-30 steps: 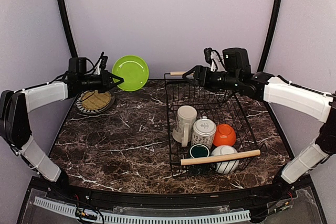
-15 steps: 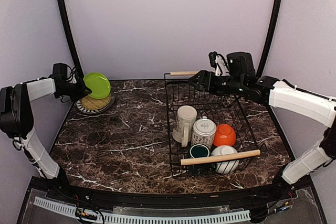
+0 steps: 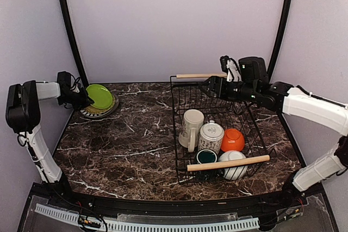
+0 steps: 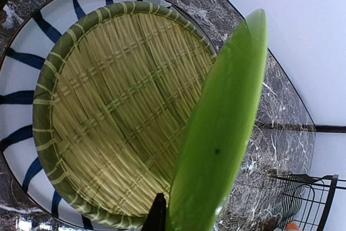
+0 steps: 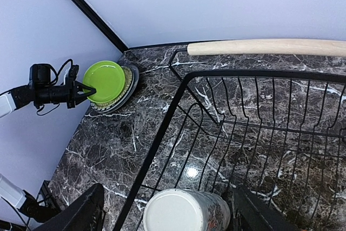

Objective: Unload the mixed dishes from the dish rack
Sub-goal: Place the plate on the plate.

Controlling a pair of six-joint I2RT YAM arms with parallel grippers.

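While I am clenching my left pincer (image 3: 86,101) on the rim of the lime-green plate (image 3: 100,96), that plate is sitting tilted over the grey-and-white radial-patterned plate (image 4: 16,117), out at ten o'clock on the marble table (image 3: 130,145). From the left wrist view I am seeing the green plate almost edge-on, slanting across the woven-looking centre of the plate below; whether the two are touching, I cannot tell.

My right pincer (image 3: 205,87) is hanging released, jaws standing wide with nothing between them, above the twelve o'clock end of the dish rack (image 3: 179,129), just below the far wooden handle (image 3: 198,75). The rack is occupying the three o'clock side of the table, well apart from the two plates.

Inside it, the rest of the dishes are crowding toward the six o'clock end. The cream mug (image 3: 191,126) is standing at nine o'clock of the patterned white mug (image 3: 210,136), the two just beside each other. The orange bowl (image 3: 232,139) is lying at three o'clock of that patterned mug. The small dark green cup (image 3: 206,157) and the white bowl (image 3: 235,169) are sitting side by side at the six o'clock end, with the near wooden handle (image 3: 228,163) crossing over both.
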